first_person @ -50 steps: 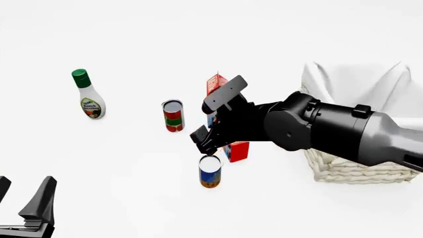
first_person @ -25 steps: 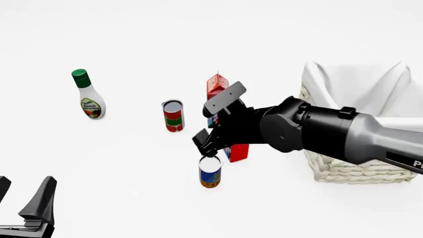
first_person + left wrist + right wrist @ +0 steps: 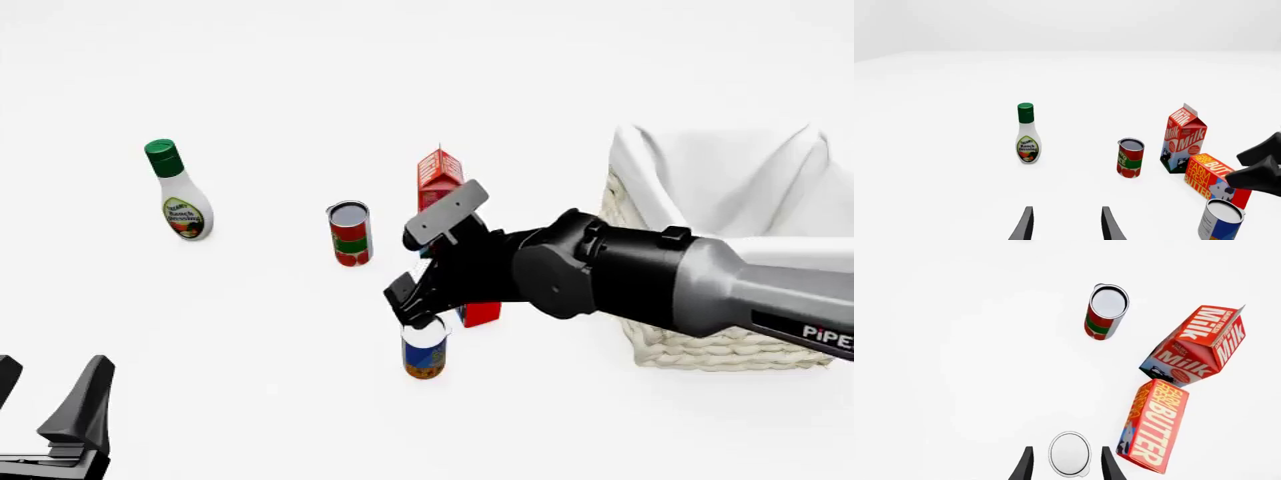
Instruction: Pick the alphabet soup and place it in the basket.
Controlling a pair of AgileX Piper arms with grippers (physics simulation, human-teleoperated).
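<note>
The small cylindrical alphabet soup can (image 3: 424, 352), with its silver-white top, dark blue upper label and orange-brown lower band, stands upright on the plain white desk (image 3: 267, 330), nearer the arms than the other groceries and well apart from the large cream-white woven wicker basket (image 3: 707, 345) with its white cloth lining, which sits off to the right. The right claw (image 3: 416, 318) hangs directly over the can, its fingers spread; in the right wrist view the can's pale round lid (image 3: 1069, 454) lies between the two dark fingertips (image 3: 1027, 466) with a little space on each side, so nothing is pinched yet. Just beside the can lies a red butter box (image 3: 1153, 426), close to one finger's path, and beyond it stand a red milk carton (image 3: 1197, 346) and a red-and-green labelled can (image 3: 1105, 311). A green-capped white dressing bottle (image 3: 176, 190) stands far to the left. The left claw (image 3: 1066, 225) waits low at the near edge, fingers apart and holding nothing. The can looks rigid and likely fairly heavy for its size, with a smooth, probably slippery label, so a firm squeeze across the blue upper wall, below the rim, seems the best hold.
</note>
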